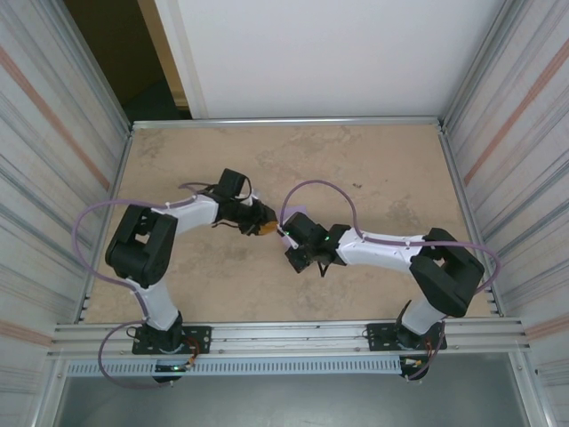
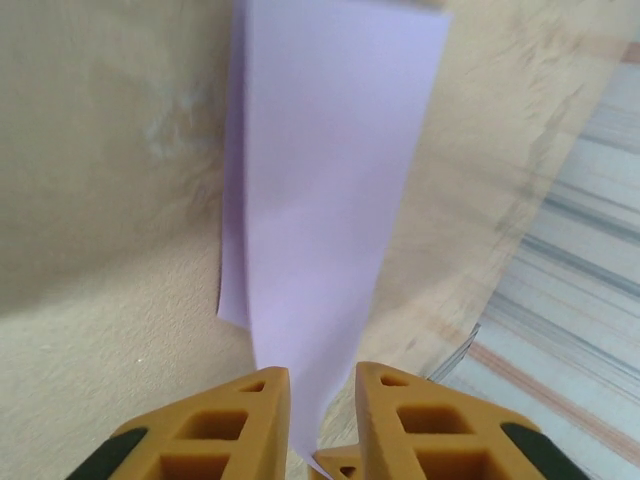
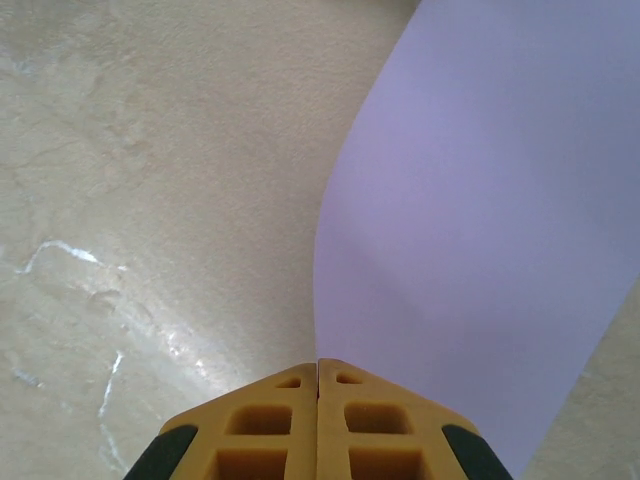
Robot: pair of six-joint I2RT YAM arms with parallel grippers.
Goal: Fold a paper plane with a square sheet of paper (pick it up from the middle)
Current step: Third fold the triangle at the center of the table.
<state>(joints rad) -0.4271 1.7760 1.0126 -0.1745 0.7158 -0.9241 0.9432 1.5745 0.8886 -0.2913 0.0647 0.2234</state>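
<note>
One sheet (image 3: 480, 220), right end effector (image 3: 318, 362) (table (image 3: 150, 150) beneath)

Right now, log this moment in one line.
thin lavender paper sheet: folded | right gripper: shut on it | left gripper: open at its end

The table (image 1: 373, 160) is bare along its far edge and corners. Left arm (image 1: 191, 213), right arm (image 1: 382, 249) and paper (image 1: 296, 216) block the middle.

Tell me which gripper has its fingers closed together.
The right gripper: its fingers meet at the paper's edge. On the left gripper they stand apart, paper between them.
</note>
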